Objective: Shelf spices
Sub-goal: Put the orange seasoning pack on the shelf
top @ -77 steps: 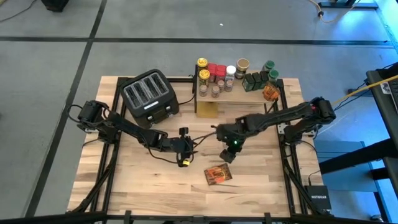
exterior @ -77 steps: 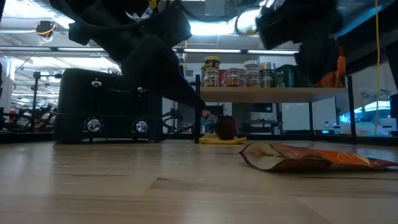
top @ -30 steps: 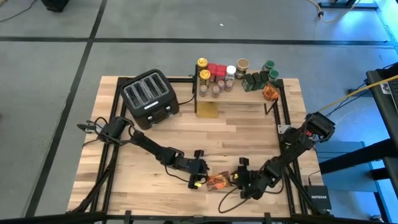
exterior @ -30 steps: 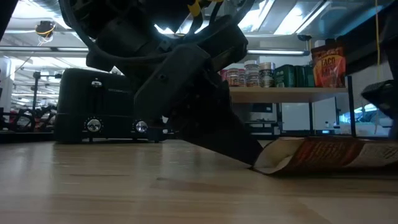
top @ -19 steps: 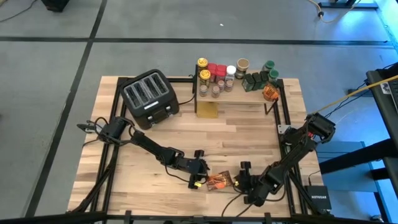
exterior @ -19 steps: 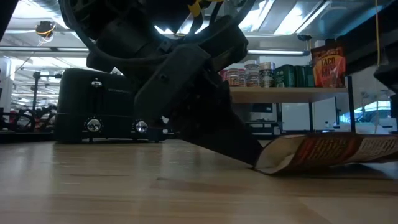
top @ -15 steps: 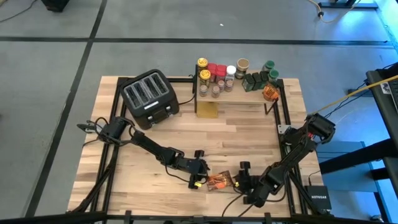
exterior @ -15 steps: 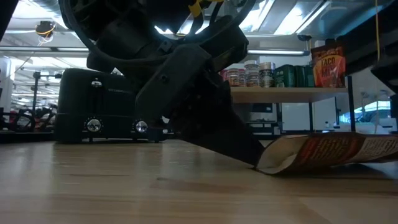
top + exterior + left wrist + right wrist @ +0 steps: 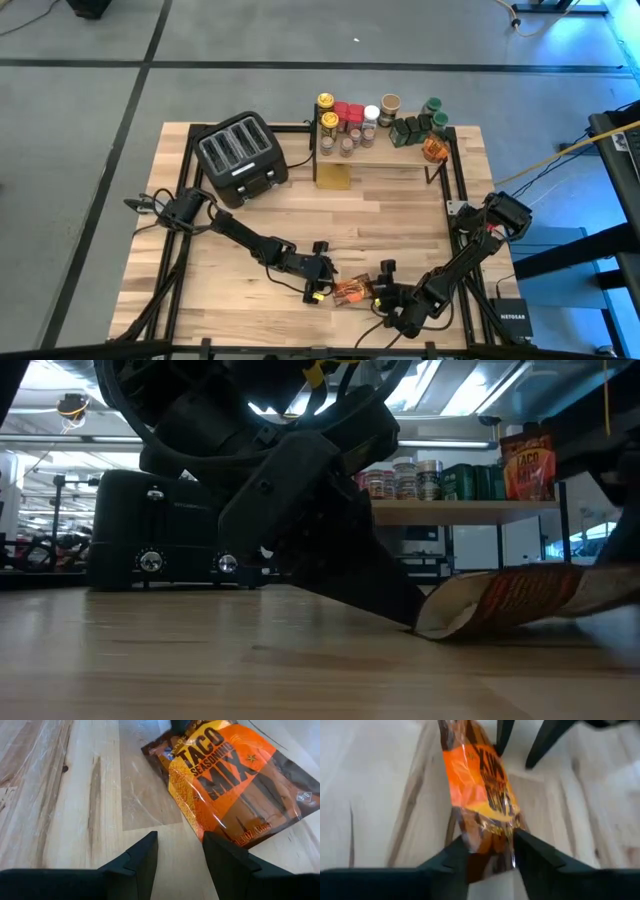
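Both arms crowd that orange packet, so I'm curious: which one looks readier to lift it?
Probably the right: its gripper straddles the packet's end, while the left gripper's open fingers stop short beside it.

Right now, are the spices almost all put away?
Nearly. The jars and tins already stand on the shelf. The right gripper is closing on the taco seasoning packet at the table's front; the left gripper waits open beside it. Only that packet needs shelving.

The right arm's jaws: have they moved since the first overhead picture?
Yes. The right gripper left the table's middle, away from the shelf, for the near edge, beside the taco packet.
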Robot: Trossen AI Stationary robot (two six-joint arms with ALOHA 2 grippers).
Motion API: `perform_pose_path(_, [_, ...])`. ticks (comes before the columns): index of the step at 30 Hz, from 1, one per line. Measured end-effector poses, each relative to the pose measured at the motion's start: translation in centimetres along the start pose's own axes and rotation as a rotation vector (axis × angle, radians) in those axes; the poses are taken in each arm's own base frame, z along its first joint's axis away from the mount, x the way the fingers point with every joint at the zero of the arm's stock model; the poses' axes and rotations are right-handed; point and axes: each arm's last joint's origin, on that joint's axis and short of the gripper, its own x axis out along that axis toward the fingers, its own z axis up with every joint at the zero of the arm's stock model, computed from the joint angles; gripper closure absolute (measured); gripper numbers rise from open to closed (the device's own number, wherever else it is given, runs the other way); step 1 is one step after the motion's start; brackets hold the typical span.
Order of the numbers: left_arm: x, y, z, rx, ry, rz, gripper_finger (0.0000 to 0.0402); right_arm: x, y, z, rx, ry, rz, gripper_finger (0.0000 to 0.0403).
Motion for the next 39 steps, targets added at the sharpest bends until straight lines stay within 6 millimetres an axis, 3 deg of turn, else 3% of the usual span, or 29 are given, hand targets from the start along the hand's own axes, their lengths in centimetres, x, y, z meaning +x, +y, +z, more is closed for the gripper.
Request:
perform_pose_path(5, [-0.4,0.0,0.4,-0.001,-0.010,-0.002,0.0249,-0.5,0.0,1.4,-0.092,0.010,-0.082,0.0368])
perform_pose_path(7, [-1.0,0.0,0.9,-0.001,-0.007,-0.003,0.0249,-1.0,0.0,2.2,-0.153,0.027,-0.117,0.0390])
perform_pose_path(19, [-10.5,0.6,5.1,0.009,0.118,0.044,0.0249,-4.4,-0.2,9.7,-0.458,-0.084,-0.405,0.0389])
perform_pose_path(23, [-13.8,0.6,7.0,0.031,0.012,-0.056,0.0249,-4.4,-0.3,10.7,-0.503,-0.098,-0.420,0.0396])
perform_pose_path(28, [-17.2,2.5,6.6,0.014,-0.153,-0.063,0.0249,-4.1,0.0,10.7,-0.495,-0.108,-0.419,0.0394])
perform_pose_path(32, [-18.0,5.1,5.6,-0.104,-0.332,-0.127,0.0249,-3.3,0.2,10.9,-0.533,-0.107,-0.423,0.0399])
perform_pose_path(39, [-17.2,7.7,4.9,-0.258,-0.395,-0.400,0.0249,-1.7,0.3,12.7,-0.642,-0.155,-0.429,0.0400])
